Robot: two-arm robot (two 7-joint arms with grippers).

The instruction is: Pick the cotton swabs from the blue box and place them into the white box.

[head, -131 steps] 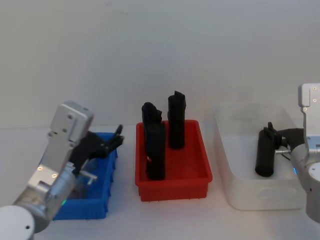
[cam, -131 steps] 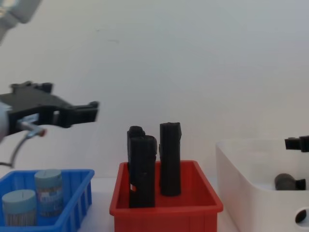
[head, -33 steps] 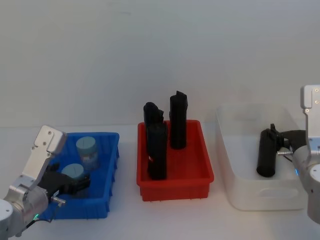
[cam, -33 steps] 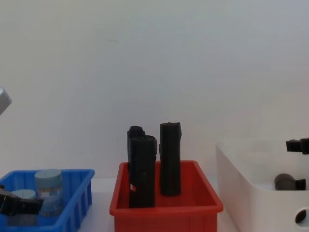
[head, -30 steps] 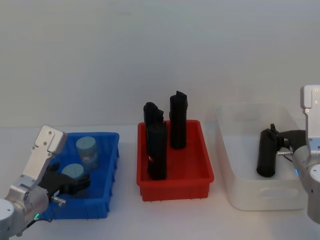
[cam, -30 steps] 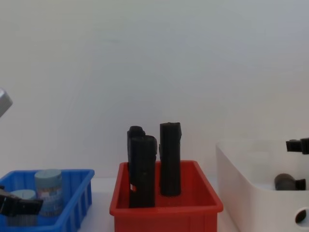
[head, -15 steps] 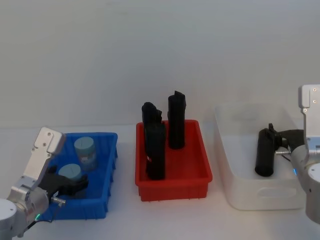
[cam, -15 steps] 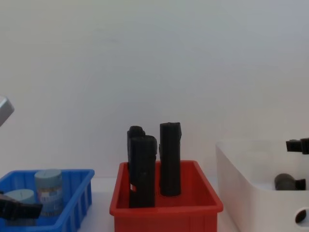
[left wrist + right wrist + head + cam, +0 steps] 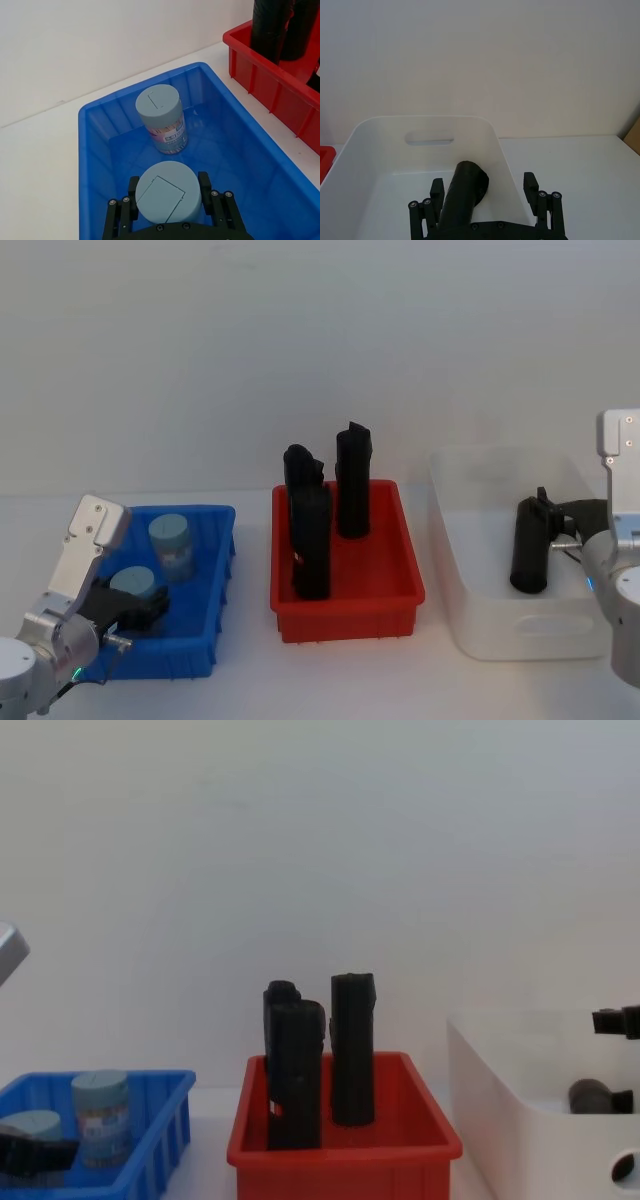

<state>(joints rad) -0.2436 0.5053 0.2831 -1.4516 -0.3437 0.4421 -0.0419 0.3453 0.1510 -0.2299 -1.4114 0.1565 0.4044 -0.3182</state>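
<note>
Your left hand [image 9: 169, 181] is down inside the blue box [image 9: 97, 165], its fingers [image 9: 204, 184] pressed against opposite sides of the near swab tub [image 9: 168, 194], so it is clamped on that tub. The tub stands upright with its pale lid up, toward the end of the box nearest you. The far swab tub [image 9: 161, 117] stands upright too, apart from the hand, close to the back wall of the box. The blue box sits at the left end of the worktop [image 9: 250, 670], near the wall behind it.

Next to it, in the middle of the worktop, is a red bin [image 9: 345, 622] with tall black blocks [image 9: 352, 485] standing in it. It is close to the blue box but not touching it.

Your right hand [image 9: 483, 182] hangs at the right end of the worktop, over the front part of the white box [image 9: 500, 625]. Its fingers [image 9: 530, 181] are spread wide apart. A black block [image 9: 528, 550] is inside the white box; in the right wrist view it shows between the two fingers, nearer one of them and clear of the other. You cannot tell from these views whether it touches the nearer finger. The white box holds neither swab tub; both are in the blue box.
</note>
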